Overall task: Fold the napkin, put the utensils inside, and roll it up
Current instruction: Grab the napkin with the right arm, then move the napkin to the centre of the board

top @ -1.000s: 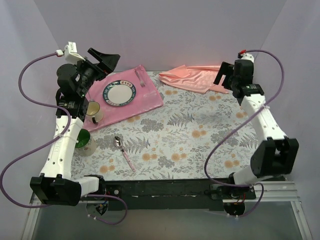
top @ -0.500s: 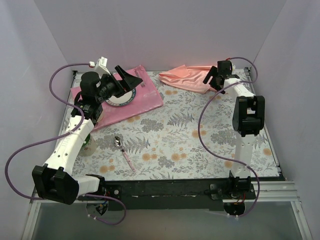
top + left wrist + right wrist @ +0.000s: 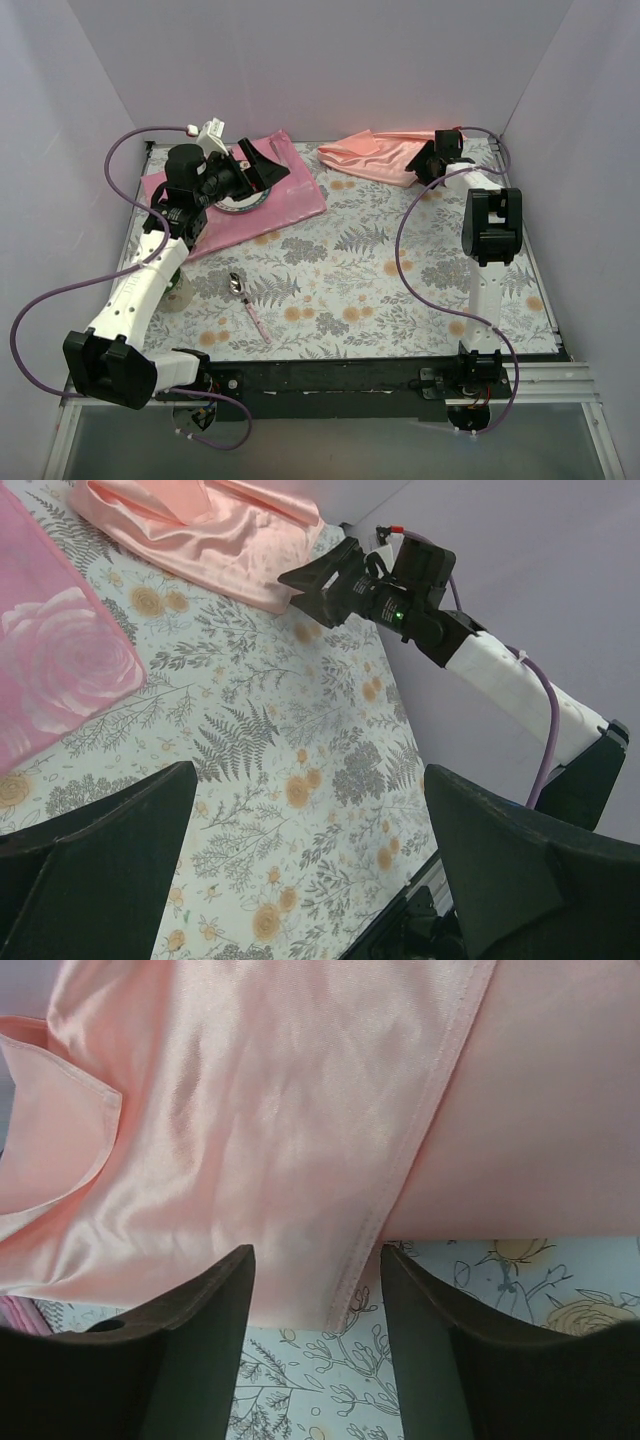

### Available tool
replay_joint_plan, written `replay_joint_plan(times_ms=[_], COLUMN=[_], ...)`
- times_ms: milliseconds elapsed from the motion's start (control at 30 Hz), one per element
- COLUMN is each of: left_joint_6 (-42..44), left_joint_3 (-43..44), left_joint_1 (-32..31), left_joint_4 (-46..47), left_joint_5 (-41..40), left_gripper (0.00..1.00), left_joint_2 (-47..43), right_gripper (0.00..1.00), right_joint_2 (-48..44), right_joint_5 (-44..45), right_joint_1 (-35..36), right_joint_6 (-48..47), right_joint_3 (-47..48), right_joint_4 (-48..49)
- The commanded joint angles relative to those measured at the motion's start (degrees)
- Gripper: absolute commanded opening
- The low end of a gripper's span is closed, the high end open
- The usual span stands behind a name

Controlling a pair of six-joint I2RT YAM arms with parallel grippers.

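1. Left gripper [image 3: 262,170]: held above the far-left part of the table, over a plate [image 3: 232,203] that sits on the hot-pink mat [image 3: 298,195]. The jaws are spread wide. The wrist view shows nothing between them.
2. Green cup [image 3: 176,294]: at the left edge of the table, partly hidden behind the left arm.
3. Spoon [image 3: 250,308]: lies alone on the floral tablecloth [image 3: 350,270], left of centre. Its bowl points toward the far side and its handle toward the near edge.
4. Napkin [image 3: 372,155]: at the far edge, right of centre. It is rumpled with loose folds and not laid flat. It is just right of the mat and well apart from the spoon.
5. Right gripper [image 3: 426,165]: low at the napkin's right end. The fingers [image 3: 200,1310] stand apart, and the hemmed edge of the cloth shows in the gap. The cloth is not pinched. Cannot tell whether the fingertips touch it.
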Motion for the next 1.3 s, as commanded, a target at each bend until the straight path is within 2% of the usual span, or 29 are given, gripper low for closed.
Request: replay_joint_plan(times_ms=[0,67,100,200,333,367,467,500,533,600,667,733,767,933,1067,1100,1167,1267], left_joint_6=[1.6,0.9,0.8,0.4,2.0,4.1,7.2,8.2,8.4,9.7,10.7,11.6,11.7,11.2,11.1,11.8,14.0,15.1], left_joint_3=[3.7,4.0,4.0,3.4,4.1,4.8,5.2,5.1,4.8,1.7,-0.6,-5.1,-7.0,-10.6,-10.5,-10.6,-9.5,-8.2], left_joint_1=[0.0,0.0,0.0,-0.1,-3.0,-6.1,-13.4,-15.2,-16.7,-21.5,-26.0,-28.3,-29.9,-34.4,-41.0,-42.2,-45.7,-48.4], left_joint_4=[-1.8,-1.7,-1.6,-0.5,-0.5,-1.3,-1.7,-1.7,-1.5,2.6,7.4,11.4,16.4,23.0,24.9,25.3,24.6,23.4], left_joint_5=[-0.4,-0.1,0.4,1.0,-0.3,-1.7,-8.7,-10.6,-12.1,-17.5,-23.2,-25.0,-27.1,-27.9,-33.5,-38.3,-43.0,-49.4], left_gripper=[0.98,0.98,0.98,0.98,0.98,0.98,0.98,0.98,0.98,0.97,0.91,0.89,0.89,0.96,0.95,0.94,0.92,0.97], left_joint_2=[0.2,0.7,0.9,2.3,5.8,7.3,10.0,10.5,11.0,11.0,10.2,8.0,6.9,7.4,10.2,10.7,13.0,15.6], right_gripper=[0.49,0.37,0.21,0.02,0.01,0.01,0.01,0.01,0.01,0.01,0.01,0.01,0.01,0.01,0.01,0.01,0.01,0.01], right_joint_2=[0.9,0.3,0.0,-3.3,-11.3,-13.4,-23.6,-26.6,-32.6,-38.7,-47.2,-55.0,-57.3,-67.7,-70.6,-71.3,-71.8,-72.3], right_joint_5=[-3.5,-5.5,-6.4,-8.1,-9.8,-10.1,-9.6,-10.3,-13.3,-18.5,-21.3,-20.9,-19.9,-17.8,-18.1,-18.3,-18.4,-19.1], right_joint_1=[0.1,0.1,0.1,0.6,1.0,1.1,2.4,2.9,3.1,4.2,6.3,8.1,10.1,13.4,14.7,14.9,15.8,16.5], right_joint_6=[2.8,2.4,2.1,0.3,-3.7,-6.1,-9.3,-9.4,-9.0,-8.6,-8.1,-9.7,-10.0,-7.3,-3.2,-2.2,0.1,1.5], right_joint_3=[0.0,-0.5,-0.6,-4.1,-10.3,-12.1,-22.4,-29.4,-32.8,-39.8,-46.1,-48.2,-48.2,-47.2,-46.5,-46.5,-47.1,-48.4], right_joint_4=[5.9,6.3,6.1,6.6,7.0,6.3,6.1,7.1,8.2,13.9,14.4,13.0,12.1,10.7,11.1,11.0,11.6,11.0])
